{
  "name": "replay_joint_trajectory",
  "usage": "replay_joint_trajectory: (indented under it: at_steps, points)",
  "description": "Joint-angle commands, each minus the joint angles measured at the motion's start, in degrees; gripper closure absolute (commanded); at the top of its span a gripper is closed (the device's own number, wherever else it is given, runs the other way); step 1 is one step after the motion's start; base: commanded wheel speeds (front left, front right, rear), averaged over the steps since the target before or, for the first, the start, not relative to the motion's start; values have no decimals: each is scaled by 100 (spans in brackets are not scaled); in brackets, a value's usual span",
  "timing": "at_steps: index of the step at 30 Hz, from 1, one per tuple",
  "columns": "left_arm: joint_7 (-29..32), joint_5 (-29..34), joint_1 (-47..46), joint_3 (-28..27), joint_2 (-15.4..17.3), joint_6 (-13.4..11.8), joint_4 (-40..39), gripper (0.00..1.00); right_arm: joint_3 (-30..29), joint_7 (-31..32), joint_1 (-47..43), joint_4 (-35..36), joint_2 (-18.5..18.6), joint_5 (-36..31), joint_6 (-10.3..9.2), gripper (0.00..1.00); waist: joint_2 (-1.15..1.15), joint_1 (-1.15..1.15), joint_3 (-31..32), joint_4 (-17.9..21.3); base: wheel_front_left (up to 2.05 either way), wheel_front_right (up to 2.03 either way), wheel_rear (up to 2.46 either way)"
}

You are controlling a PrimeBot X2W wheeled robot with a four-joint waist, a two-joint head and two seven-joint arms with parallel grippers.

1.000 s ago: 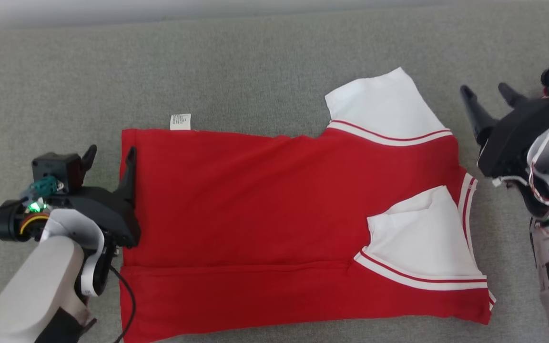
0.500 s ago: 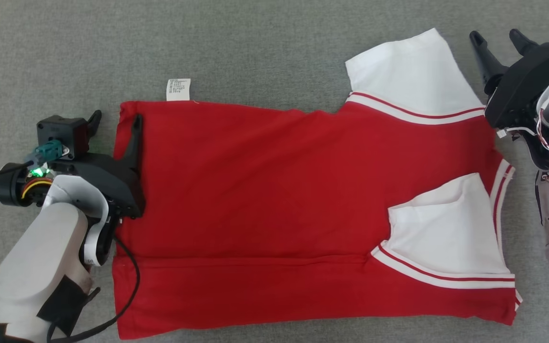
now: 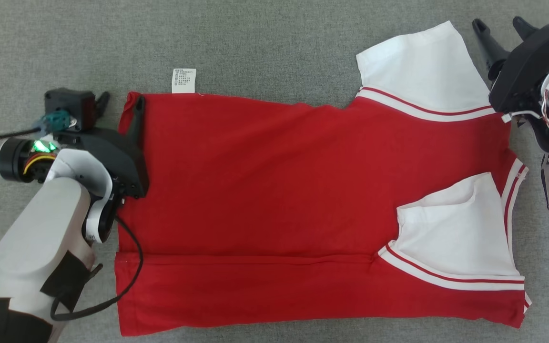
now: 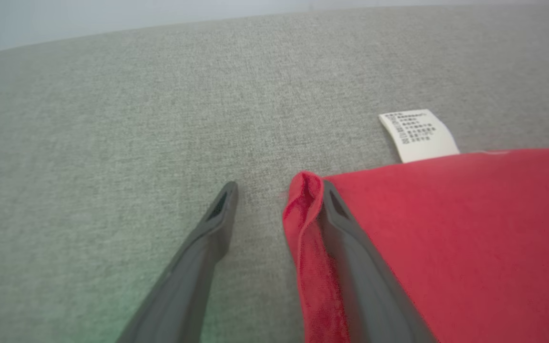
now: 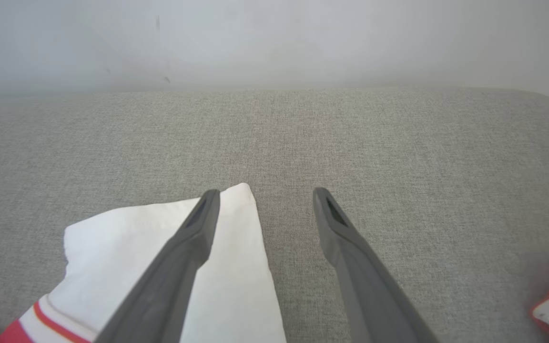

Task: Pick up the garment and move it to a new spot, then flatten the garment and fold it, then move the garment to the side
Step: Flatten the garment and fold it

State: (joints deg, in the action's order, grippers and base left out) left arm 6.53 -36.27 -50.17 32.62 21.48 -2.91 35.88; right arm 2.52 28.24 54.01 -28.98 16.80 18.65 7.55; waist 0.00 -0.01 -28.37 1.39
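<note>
- Shirt (image 3: pixel 274 181) lies spread on the grey cushion (image 3: pixel 255 43). Hem is to my left, sleeves to my right, care label (image 3: pixel 183 80) sticks out at the far hem corner.
- Looks like pick-up, move and flatten are done. The body is smooth, w/ no big wrinkles that I can see.
- Folding seems partly done, imo. The near sleeve (image 3: pixel 451 233) is turned in over the body, and a straight crease runs along the near side, so I read that edge as already folded in.
- The far sleeve (image 3: pixel 422 66) is flat and out to the side, not folded.
- Left gripper (image 3: pixel 119 99): jaws apart and straddling the far hem corner. One finger (image 4: pixel 350 247) is on the red cloth and the other on bare cushion. A small ridge of hem (image 4: pixel 303 214) is bunched btwn them, not clamped.
- Right gripper (image 3: pixel 497 21): jaws wide apart at the far sleeve's outer corner. One finger is over the white cloth, the other over cushion, nothing gripped.
- Left to do, as I judge it: pinch both far corners, bring the far side over, any further folds, then shift the shirt to the side.
</note>
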Motion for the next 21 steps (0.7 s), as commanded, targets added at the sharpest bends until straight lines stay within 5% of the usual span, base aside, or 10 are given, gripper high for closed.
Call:
replay_joint_trajectory:
  at_steps: [1, 21]
  points:
    - [263, -32, 123, 154, -77, 81, 180, 100, 0, 61, 111, -63, 34, -10, -16, 0, 0, 1, -21, -2, 0, 0, 0]
    - [353, -152, 178, 204, 33, 169, -206, 100, -332, 1148, 477, -621, 27, -501, -16, 0, 0, 1, -190, -432, 0, 0, 0]
